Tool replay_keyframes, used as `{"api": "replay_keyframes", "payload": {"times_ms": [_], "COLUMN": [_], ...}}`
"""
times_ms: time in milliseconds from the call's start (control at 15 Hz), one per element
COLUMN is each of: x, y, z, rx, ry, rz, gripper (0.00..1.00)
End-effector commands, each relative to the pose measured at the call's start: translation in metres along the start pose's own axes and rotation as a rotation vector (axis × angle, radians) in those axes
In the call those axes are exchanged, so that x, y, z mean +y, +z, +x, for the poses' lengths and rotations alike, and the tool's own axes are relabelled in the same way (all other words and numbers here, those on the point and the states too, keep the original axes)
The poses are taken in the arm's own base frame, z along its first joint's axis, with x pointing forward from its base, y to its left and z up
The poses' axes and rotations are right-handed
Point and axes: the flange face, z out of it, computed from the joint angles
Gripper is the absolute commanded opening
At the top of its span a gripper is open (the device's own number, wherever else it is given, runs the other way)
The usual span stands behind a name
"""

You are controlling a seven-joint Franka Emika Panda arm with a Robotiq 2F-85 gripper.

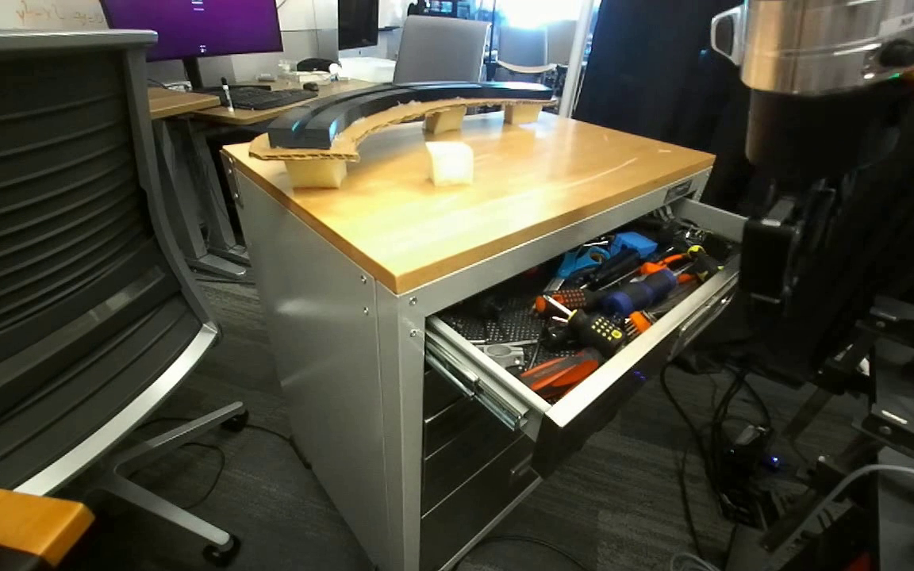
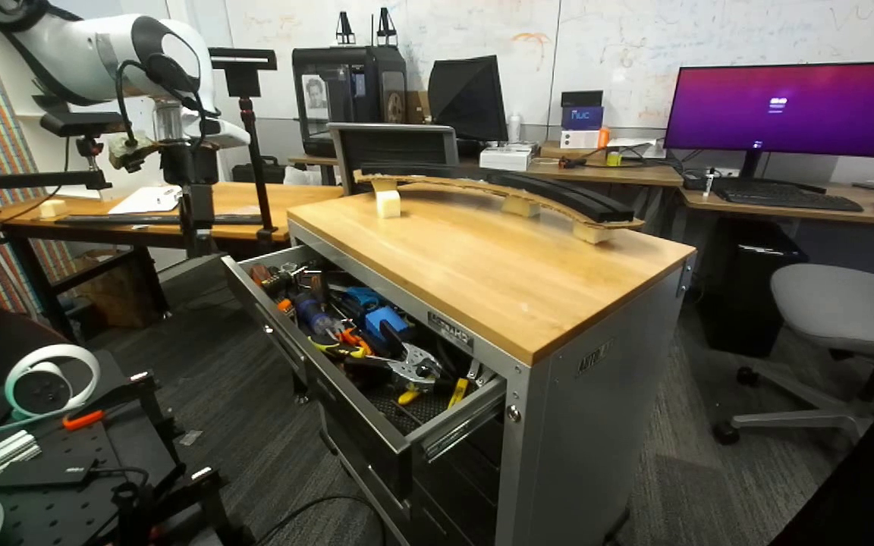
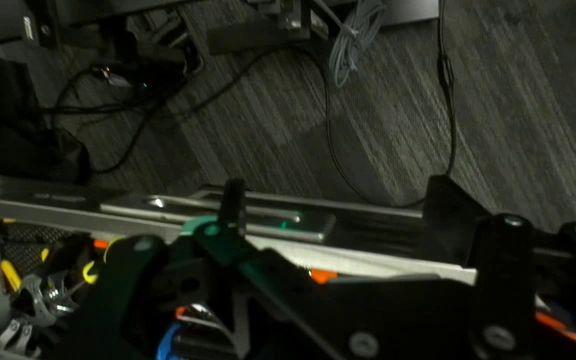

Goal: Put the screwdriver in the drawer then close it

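Note:
The stubby yellow and black screwdriver [image 1: 598, 331] lies in the open drawer, on top of other tools, its shaft pointing up and inward. I cannot pick it out in the wrist view. The grey drawer [image 1: 647, 347] is pulled out of the cabinet; it also shows in an exterior view [image 2: 353, 413] and the wrist view [image 3: 368, 262]. My gripper [image 3: 335, 200] is open, with nothing between its fingers. In the wrist view its fingertips overlap the drawer's front and handle. In an exterior view the gripper [image 1: 770, 258] hangs near the drawer's far front corner.
The cabinet's wooden top [image 1: 520, 206] carries a curved black track [image 1: 425, 99] on foam blocks. Red- and blue-handled tools fill the drawer. Cables [image 3: 328, 115] lie on the floor before the drawer. A black cart [image 2: 65, 470] and an office chair [image 1: 68, 238] stand nearby.

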Motion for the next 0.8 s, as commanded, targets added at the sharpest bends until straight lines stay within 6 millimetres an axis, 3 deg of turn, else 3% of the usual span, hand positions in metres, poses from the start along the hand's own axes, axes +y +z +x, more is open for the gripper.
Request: {"api": "replay_keyframes", "payload": {"times_ms": [0, 267, 467, 733], "x": [-0.007, -0.031, -0.05, -0.068], "y": [0.032, 0.08, 0.107, 0.112], "z": [-0.012, -0.008, 0.006, 0.033], "rx": [-0.054, 0.047, 0.129, 0.32], "ry": [-0.045, -0.059, -0.027, 0.059], "rz": [0.015, 0.028, 0.052, 0.096], "gripper": [0.57, 0.26, 0.02, 0.01]}}
